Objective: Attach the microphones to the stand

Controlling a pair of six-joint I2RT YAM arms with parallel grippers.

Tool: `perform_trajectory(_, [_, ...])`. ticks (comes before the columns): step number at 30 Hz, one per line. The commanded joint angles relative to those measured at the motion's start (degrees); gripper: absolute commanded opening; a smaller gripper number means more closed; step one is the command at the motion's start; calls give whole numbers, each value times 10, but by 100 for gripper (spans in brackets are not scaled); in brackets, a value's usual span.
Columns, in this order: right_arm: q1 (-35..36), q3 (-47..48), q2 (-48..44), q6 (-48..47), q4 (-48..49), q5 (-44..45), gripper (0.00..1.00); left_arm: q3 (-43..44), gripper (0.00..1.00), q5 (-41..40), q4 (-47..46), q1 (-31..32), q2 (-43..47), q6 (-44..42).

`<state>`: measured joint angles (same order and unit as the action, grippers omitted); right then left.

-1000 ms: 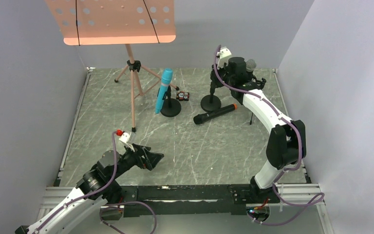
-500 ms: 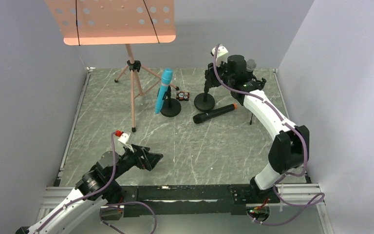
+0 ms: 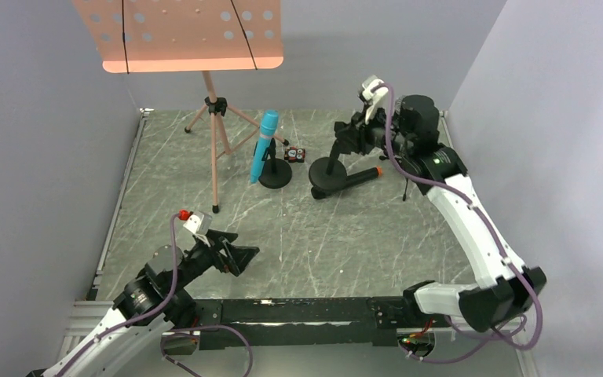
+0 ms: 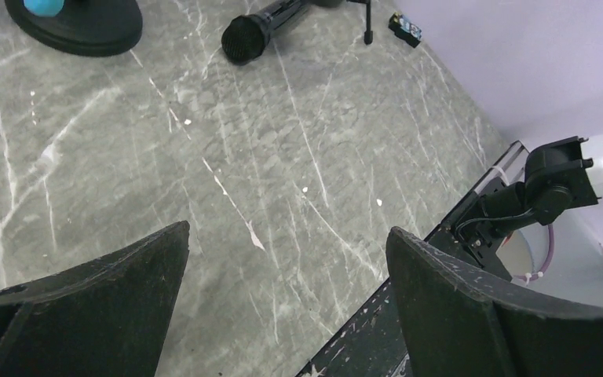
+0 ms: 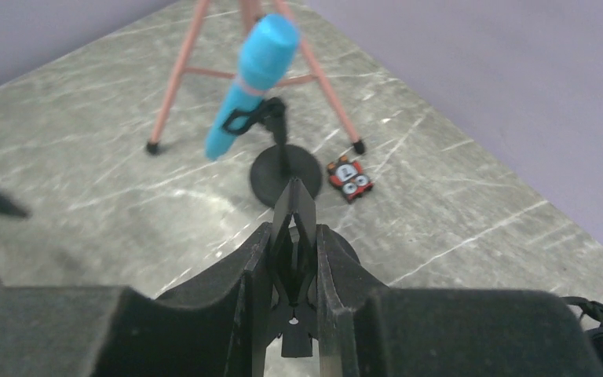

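The right gripper is clamped on the black stand at its clip (base off the table). The blue microphone sits clipped in a second stand. The orange-ended microphone lies flat nearby. The left gripper gapes, holding nothing.

The music stand is standing at the table's back left. Just right, a clipped microphone is sitting in a desk stand. Farther right, a loose microphone is lying beside a second desk stand.
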<state>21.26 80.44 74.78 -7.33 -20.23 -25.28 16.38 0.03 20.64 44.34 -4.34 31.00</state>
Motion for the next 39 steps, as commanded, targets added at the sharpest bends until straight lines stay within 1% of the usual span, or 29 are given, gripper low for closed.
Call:
perform_trajectory(1, [2, -17, -68, -55, -71, -102, 19, 31, 99, 18, -25, 0, -6, -33])
perform_trajectory(6, [2, -60, -124, -124, -156, -137, 19, 43, 99, 46, -43, 0, -44, -38])
perform_trajectory(9, [2, -95, -151, -145, -182, -138, 20, 40, 99, 65, -64, 0, -60, -33])
perform_trajectory(13, [1, -153, -183, -157, -184, -121, 20, 39, 99, 77, -84, 1, -77, -29])
perform_trajectory(18, [1, -211, -209, -168, -181, -120, 21, 46, 99, 87, -95, 1, -98, -29])
perform_trajectory(24, [1, -249, -238, -167, -188, -106, 25, 55, 99, 98, -112, 0, -127, -37])
perform_trajectory(27, [0, -259, -255, -169, -197, -104, 38, 77, 99, 105, -115, 0, -162, -58])
perform_trajectory(30, [0, -263, -269, -167, -202, -94, 59, 114, 99, 118, -108, 0, -214, -93])
perform_trajectory(33, [-4, -254, -277, -161, -204, -89, 77, 156, 99, 139, -101, 1, -271, -140])
perform_trajectory(36, [-18, -224, -282, -152, -202, -88, 91, 190, 99, 159, -106, 0, -325, -193])
perform_trajectory(39, [-44, -164, -266, -144, -213, -117, 96, 229, 99, 173, -109, 0, -399, -245])
